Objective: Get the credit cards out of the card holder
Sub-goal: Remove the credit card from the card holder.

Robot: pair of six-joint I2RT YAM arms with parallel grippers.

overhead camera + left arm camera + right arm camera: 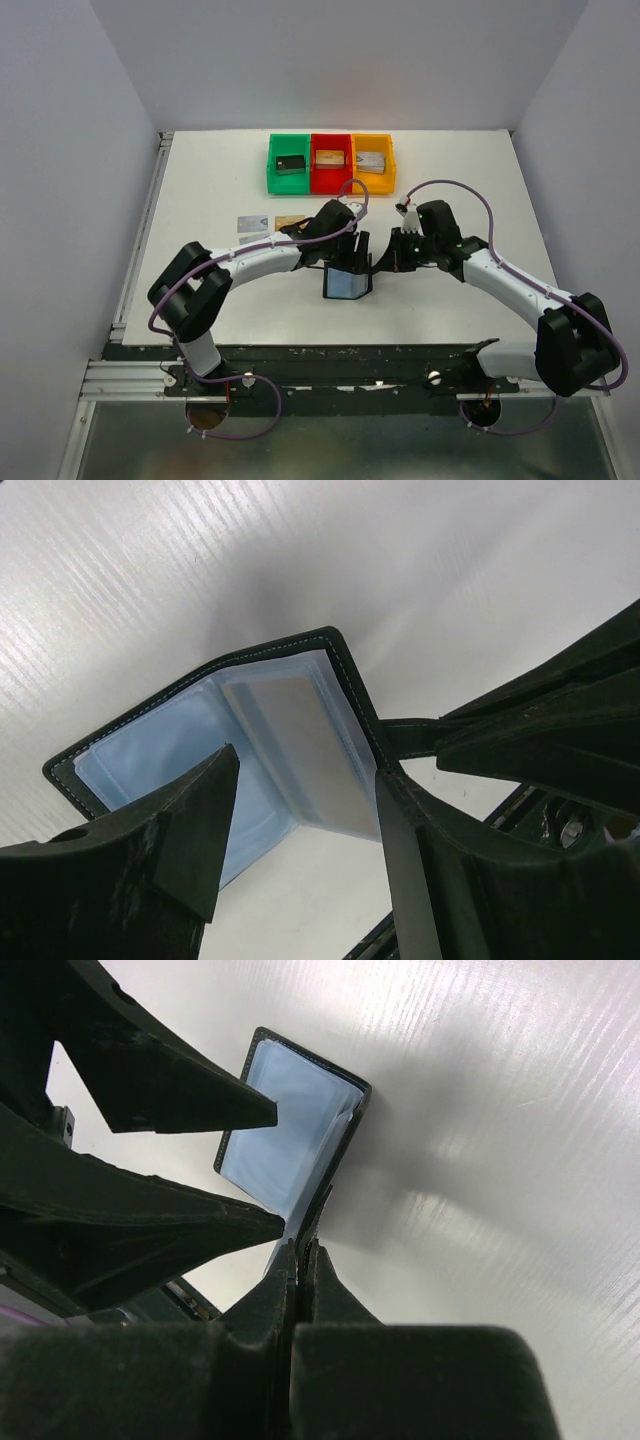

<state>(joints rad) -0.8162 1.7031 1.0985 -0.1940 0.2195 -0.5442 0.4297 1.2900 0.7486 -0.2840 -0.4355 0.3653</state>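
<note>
- Pinching one flap of the small black bifold wallet (347, 283), your right gripper (301, 1256) has its fingers (265, 1305) closed tight on the edge.
- Your left gripper (305, 765) is spread wide, holding nothing, facing the blue lining (150, 750).
- Wallet stands open between both grippers; one pale grey card (300, 745) sits tucked inside it.

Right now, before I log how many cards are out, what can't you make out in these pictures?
- Left pocket of the card holder: left wrist view, a finger of the left gripper covers its lower part.
- Loose credit cards on the table: top view, too small to count.
- Contents of the bins: top view, too small to identify.
</note>
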